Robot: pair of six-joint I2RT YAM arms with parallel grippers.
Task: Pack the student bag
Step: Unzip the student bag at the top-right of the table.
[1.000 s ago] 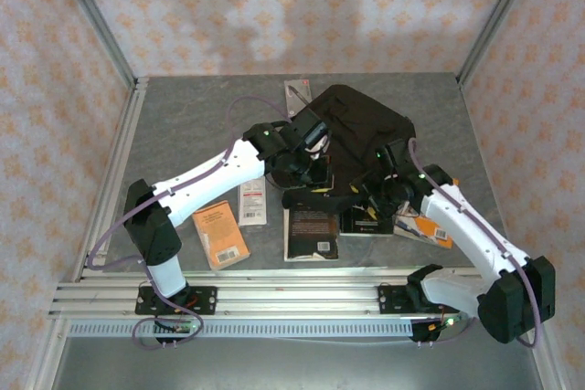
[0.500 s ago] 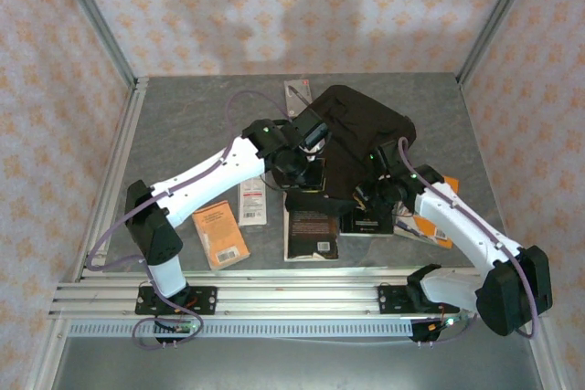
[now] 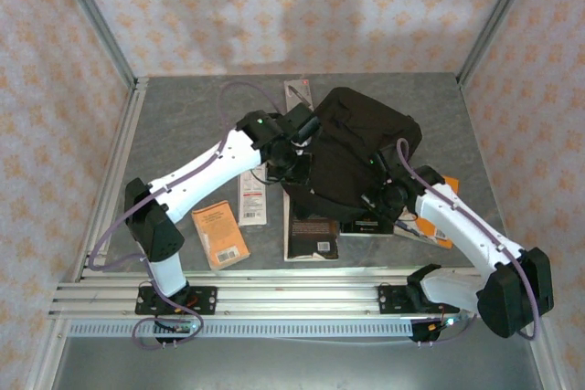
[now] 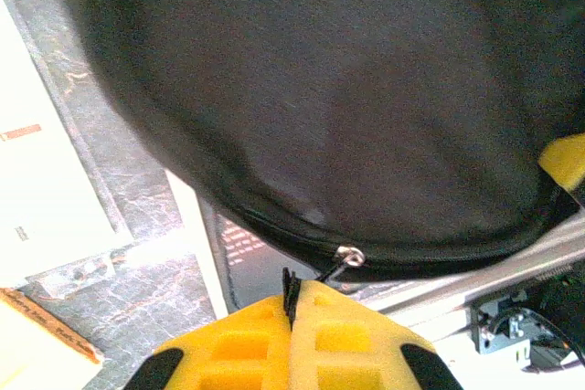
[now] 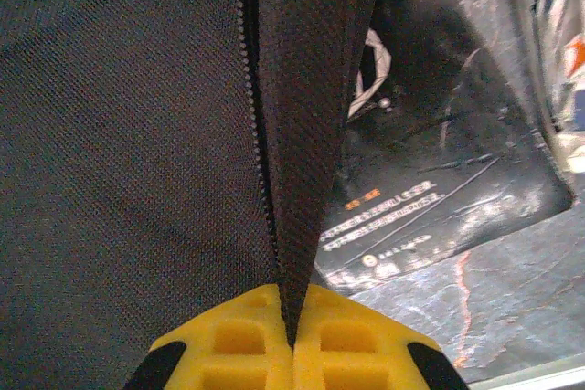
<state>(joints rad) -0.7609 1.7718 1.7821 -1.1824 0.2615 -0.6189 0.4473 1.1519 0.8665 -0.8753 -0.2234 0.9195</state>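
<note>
The student bag [image 3: 358, 145], a large black fabric backpack, lies across the middle of the table with its near edge draped over the books. My left gripper [image 3: 298, 158] is at the bag's left edge. In the left wrist view this gripper [image 4: 292, 297] is shut on the black zip pull, just below the metal ring [image 4: 349, 256] of the slider. My right gripper [image 3: 375, 196] is at the bag's near right edge. In the right wrist view it [image 5: 291, 319] is shut on a strip of the bag's fabric [image 5: 306, 134] beside the zip teeth.
An orange book [image 3: 220, 234] and a white booklet [image 3: 252, 200] lie front left. A black book [image 3: 311, 233] sticks out under the bag, another black book [image 3: 373, 224] beside it, an orange-and-white one [image 3: 431, 224] at right. A small flat item [image 3: 297, 93] lies at the back.
My right gripper has shut on the bag's fabric. The bag has been drawn toward the front, over the black books. The left gripper has moved a little back and left, still holding the zip pull.
</note>
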